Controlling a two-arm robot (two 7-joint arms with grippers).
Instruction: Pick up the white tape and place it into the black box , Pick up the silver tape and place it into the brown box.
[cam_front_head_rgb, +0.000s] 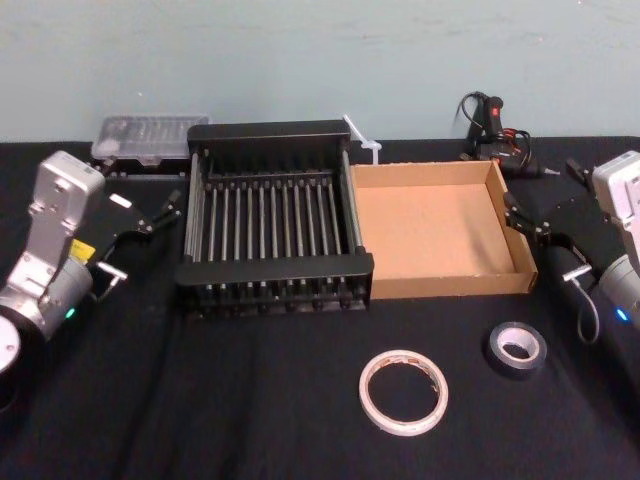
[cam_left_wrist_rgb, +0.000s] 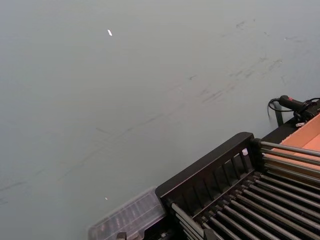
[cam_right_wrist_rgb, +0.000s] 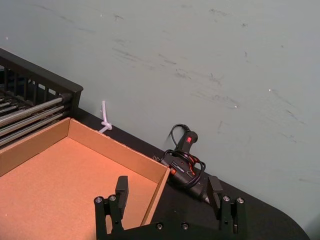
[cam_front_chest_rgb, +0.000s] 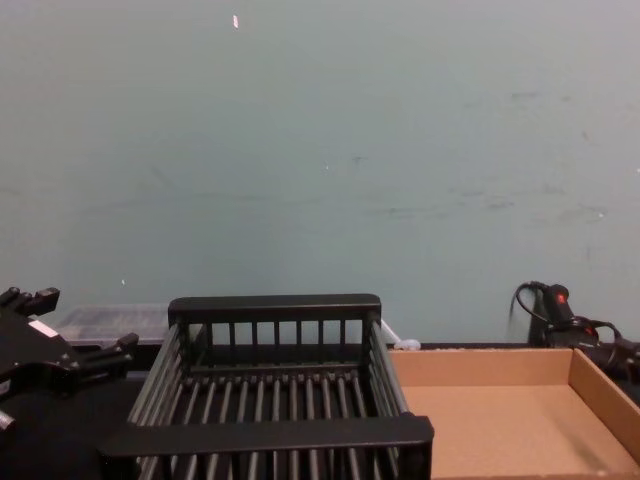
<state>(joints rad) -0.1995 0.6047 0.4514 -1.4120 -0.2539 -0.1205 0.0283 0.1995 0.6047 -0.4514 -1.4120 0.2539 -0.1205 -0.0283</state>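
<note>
Nearest the robot, the large thin white ring of tape (cam_front_head_rgb: 403, 426) lies flat on the black-clothed table (cam_front_head_rgb: 200, 400). The small dark grey roll of tape with a silvery face (cam_front_head_rgb: 517, 365) lies near it on the right, and no gripper touches either. Farther back stand the black slatted plastic crate (cam_front_head_rgb: 275, 268) and, just beside it on the right, the shallow tan cardboard tray (cam_front_head_rgb: 430, 225), both holding nothing. The left gripper (cam_front_head_rgb: 165, 212) hangs just left of the crate, and the right gripper (cam_right_wrist_rgb: 168, 192) is at the tray's right wall. Both have fingers spread and empty. By my judgement nothing is done yet: both picks and both placings remain.
</note>
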